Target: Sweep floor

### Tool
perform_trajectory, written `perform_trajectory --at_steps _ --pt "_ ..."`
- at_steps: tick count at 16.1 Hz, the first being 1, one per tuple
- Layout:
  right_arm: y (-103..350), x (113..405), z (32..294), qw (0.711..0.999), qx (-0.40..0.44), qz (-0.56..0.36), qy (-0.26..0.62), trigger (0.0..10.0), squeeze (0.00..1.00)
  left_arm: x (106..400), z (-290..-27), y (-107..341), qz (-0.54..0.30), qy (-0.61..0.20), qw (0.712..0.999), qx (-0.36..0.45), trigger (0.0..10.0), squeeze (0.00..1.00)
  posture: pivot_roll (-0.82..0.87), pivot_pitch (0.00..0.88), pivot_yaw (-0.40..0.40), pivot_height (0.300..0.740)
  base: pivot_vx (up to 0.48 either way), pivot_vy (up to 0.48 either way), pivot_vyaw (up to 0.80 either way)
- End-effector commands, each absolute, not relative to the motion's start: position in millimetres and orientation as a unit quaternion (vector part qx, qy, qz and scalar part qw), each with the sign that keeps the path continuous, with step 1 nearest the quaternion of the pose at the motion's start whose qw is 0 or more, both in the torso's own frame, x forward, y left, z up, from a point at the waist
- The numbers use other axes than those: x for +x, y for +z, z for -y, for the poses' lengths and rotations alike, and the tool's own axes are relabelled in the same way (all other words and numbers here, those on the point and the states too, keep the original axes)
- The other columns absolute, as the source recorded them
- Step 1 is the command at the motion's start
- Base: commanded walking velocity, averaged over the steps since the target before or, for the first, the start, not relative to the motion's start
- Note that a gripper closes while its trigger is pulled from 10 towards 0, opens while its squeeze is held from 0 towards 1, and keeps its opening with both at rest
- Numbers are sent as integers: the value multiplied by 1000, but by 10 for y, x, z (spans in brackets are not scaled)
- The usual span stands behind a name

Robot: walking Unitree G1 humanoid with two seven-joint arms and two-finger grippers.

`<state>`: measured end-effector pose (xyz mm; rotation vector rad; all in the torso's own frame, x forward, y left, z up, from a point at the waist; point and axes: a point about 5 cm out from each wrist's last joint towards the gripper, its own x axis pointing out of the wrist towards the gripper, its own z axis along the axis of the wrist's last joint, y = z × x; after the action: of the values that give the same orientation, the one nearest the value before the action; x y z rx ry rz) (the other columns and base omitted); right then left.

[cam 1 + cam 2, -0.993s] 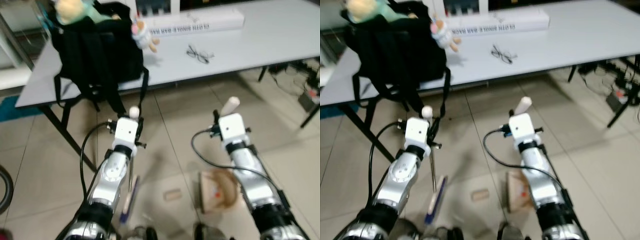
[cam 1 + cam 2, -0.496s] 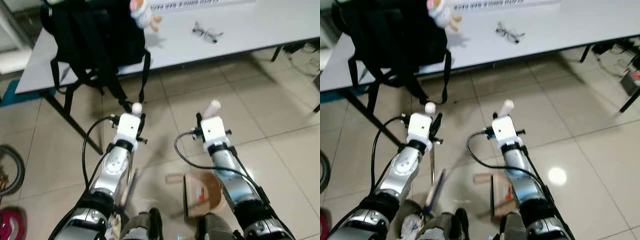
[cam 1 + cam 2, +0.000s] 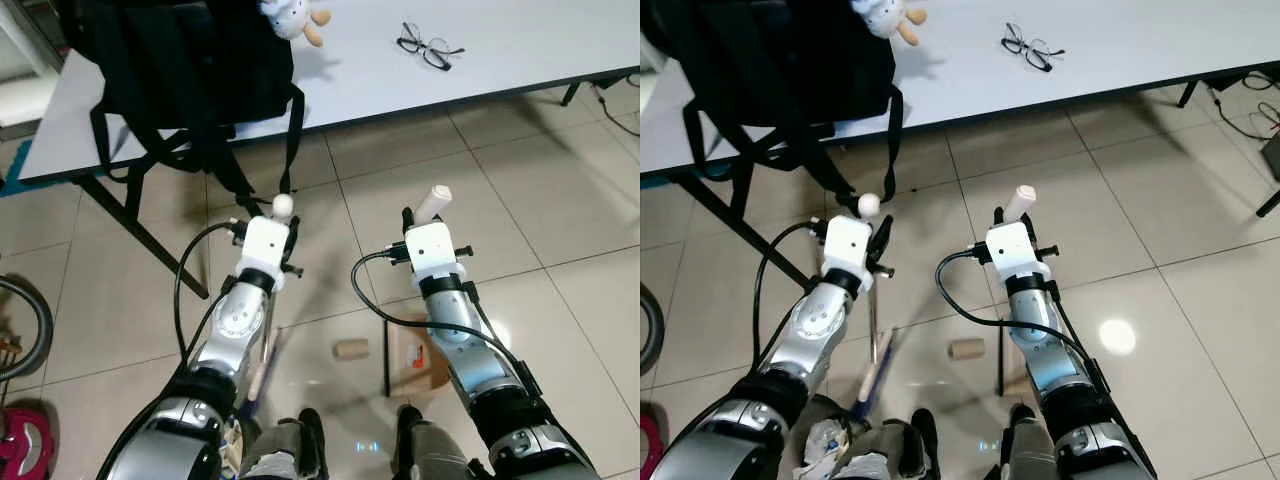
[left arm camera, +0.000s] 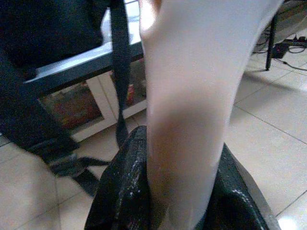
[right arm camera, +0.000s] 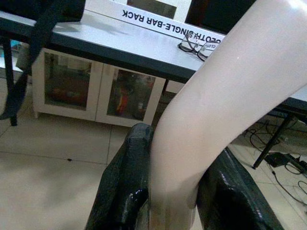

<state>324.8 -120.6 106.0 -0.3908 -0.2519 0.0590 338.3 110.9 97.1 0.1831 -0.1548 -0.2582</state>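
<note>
Debris lies nearest: a short cardboard tube (image 3: 351, 349) on the tiled floor (image 3: 560, 200) between the two arms, close by the dustpan (image 3: 412, 360) and well placed for collection. The right gripper (image 5: 172, 184) is pinched on the pale dustpan handle (image 3: 432, 202), holding the pan low beside the tube. The left gripper (image 4: 177, 187) is clamped on the broom handle (image 3: 283, 207), its head (image 3: 256, 380) trailing on the floor. Beyond stands a table (image 3: 540, 50) bearing a black backpack (image 3: 180, 60) and spectacles (image 3: 428, 47).

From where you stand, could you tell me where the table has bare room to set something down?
The table is bare right of the glasses, and between them and the plush toy. Its left end is crowded by the black backpack.
</note>
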Motion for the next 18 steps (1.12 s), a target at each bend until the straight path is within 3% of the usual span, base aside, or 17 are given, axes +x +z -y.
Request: perform_trajectory --at_steps 1,6,13,15,18 --pt "1124 3256 1133 969 -194 149 40 10000 0 3381 -1134 946 72 -123 986 91 10000 0 -32 268 150 740 0 0 0" --pt "1118 3213 1077 967 -191 165 42 10000 0 3420 -1080 977 76 -123 987 72 10000 0 -47 257 151 740 0 0 0" --pt "871 2975 742 981 -126 126 80 10000 0 3514 -811 1178 94 -142 985 -40 10000 0 -62 235 149 740 0 0 0" --pt "835 2947 731 982 -124 119 80 10000 0 3545 -765 1248 102 -151 981 -61 10000 0 -64 229 150 740 0 0 0" --pt "800 2986 883 988 -110 100 45 10000 0 3577 -581 1461 128 -226 958 -123 10000 0 -56 212 150 740 0 0 0"
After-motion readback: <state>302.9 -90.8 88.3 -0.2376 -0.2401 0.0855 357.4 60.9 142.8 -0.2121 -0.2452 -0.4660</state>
